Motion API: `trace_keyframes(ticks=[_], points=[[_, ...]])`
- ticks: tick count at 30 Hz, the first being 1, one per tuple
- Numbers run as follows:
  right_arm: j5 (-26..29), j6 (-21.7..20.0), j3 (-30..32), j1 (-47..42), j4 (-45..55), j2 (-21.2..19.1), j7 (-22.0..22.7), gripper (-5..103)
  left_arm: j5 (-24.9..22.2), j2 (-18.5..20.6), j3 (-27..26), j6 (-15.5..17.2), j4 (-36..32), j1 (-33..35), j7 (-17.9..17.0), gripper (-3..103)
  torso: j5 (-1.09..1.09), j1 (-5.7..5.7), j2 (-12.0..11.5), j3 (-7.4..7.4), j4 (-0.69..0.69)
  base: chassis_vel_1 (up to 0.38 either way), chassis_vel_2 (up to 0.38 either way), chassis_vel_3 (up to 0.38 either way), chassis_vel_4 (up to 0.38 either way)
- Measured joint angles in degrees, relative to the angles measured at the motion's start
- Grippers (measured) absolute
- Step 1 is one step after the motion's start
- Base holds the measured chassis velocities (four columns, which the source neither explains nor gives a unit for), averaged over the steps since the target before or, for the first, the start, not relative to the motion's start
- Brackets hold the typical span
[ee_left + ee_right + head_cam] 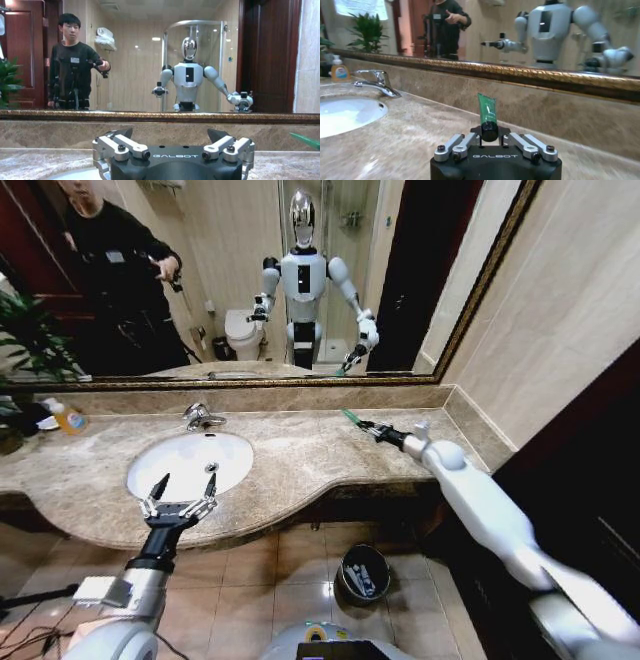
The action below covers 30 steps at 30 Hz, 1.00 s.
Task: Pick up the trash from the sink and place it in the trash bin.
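Right end effector [490, 140] clamped on green tube [487, 109] above bench [300, 455], clear for carrying; left end effector [182, 488] spread wide, empty, over sink [190, 462].

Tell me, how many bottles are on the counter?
1 that I can see: an orange-yellow bottle stands at the counter's far left end, beside the plant. The leaves there may hide more.

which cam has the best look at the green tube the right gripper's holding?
Right wrist view: the green tube stands close and centred, its black cap pinched in the right gripper. Head view shows it small and far off over the counter. Left wrist view catches just a green tip at the edge.
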Motion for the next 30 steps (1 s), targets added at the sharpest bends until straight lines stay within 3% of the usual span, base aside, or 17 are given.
trace_keyframes(ticks=[3, 4, 6, 9, 10, 12, 14, 15, 18, 23, 26, 30], points=[[1.07, 1.12, 4.67, -9.7, 8.68, -2.41, 4.96, 19, 0.0, 0.0, -0.01, 0.0, 0.0, 0.0, 0.0, 100, 0.01, 0.0, 0.0, 0.0, 0.04, 0.0, 0.0, 0.0, 0.0], [1.07, 1.12, 4.67, -9.7, 8.68, -2.41, 4.96, 19, 0.0, 0.0, -0.01, 0.0, 0.0, 0.0, 0.0, 100, 0.01, 0.0, 0.0, 0.0, 0.04, 0.0, 0.0, 0.0, 0.0], [1.24, 1.55, 11.91, -19.18, 15.89, -2.64, 7.1, 19, 0.0, 0.0, -0.01, 0.0, 0.0, 0.0, 0.0, 100, -0.04, 0.0, 0.0, -0.01, 0.04, 0.0, 0.0, 0.0, 0.0], [0.54, 1.78, 16.0, -26.27, 19.71, -1.63, 7.28, 19, 0.0, 0.0, -0.01, 0.0, 0.0, 0.0, 0.0, 100, -0.01, 0.0, 0.0, 0.0, 0.04, 0.0, 0.0, 0.0, 0.0], [-1.26, 2.59, 19.8, -33.06, 22.45, 0.54, 6.89, 19, 0.0, 0.0, 0.0, 0.0, 0.0, 0.0, 0.01, 100, 0.01, 0.0, 0.0, 0.0, 0.03, 0.0, 0.0, 0.0, 0.0], [-2.14, 3.08, 21.27, -35.7, 23.41, 1.67, 6.4, 19, 0.0, 0.0, 0.0, 0.0, 0.0, 0.01, 0.0, 100, 0.01, 0.0, 0.0, 0.0, 0.03, 0.0, 0.0, 0.0, 0.0], [-5.85, 5.87, 25.78, -45.15, 25.78, 6.99, 3.86, 19, 0.0, 0.0, -0.01, 0.0, 0.0, 0.0, 0.0, 100, -0.01, -0.01, 0.0, 0.0, 0.03, 0.0, 0.0, 0.0, 0.0], [-5.85, 5.87, 25.78, -45.15, 25.78, 6.99, 3.86, 19, 0.0, 0.0, -0.01, 0.0, 0.0, 0.0, 0.0, 100, -0.01, -0.01, 0.0, 0.0, 0.03, 0.0, 0.0, 0.0, 0.0], [-10.0, 9.67, 28.87, -52.7, 26.08, 13.86, 0.38, 19, 0.0, 0.0, -0.01, 0.0, 0.0, 0.0, 0.0, 100, -0.01, -0.01, 0.0, 0.0, 0.02, 0.0, 0.0, 0.0, 0.0], [-14.14, 13.62, 29.04, -55.58, 23.32, 19.28, -1.05, 19, 0.0, 0.0, -0.01, 0.0, 0.0, 0.0, 0.0, 100, -0.02, 0.0, 0.0, 0.0, 0.03, 0.0, 0.0, 0.0, 0.0], [-19.21, 17.37, 27.2, -54.95, 16.68, 24.21, -1.09, 19, 0.0, 0.0, 0.0, 0.0, 0.0, 0.0, 0.0, 100, -0.01, 0.0, 0.0, 0.0, 0.03, 0.0, 0.0, 0.0, 0.0], [-22.45, 19.36, 25.52, -51.66, 9.02, 28.16, -0.18, 19, 0.0, 0.0, -0.01, 0.0, 0.0, 0.0, 0.0, 100, -0.01, 0.0, 0.0, 0.01, 0.03, 0.0, 0.0, 0.0, 0.0]])
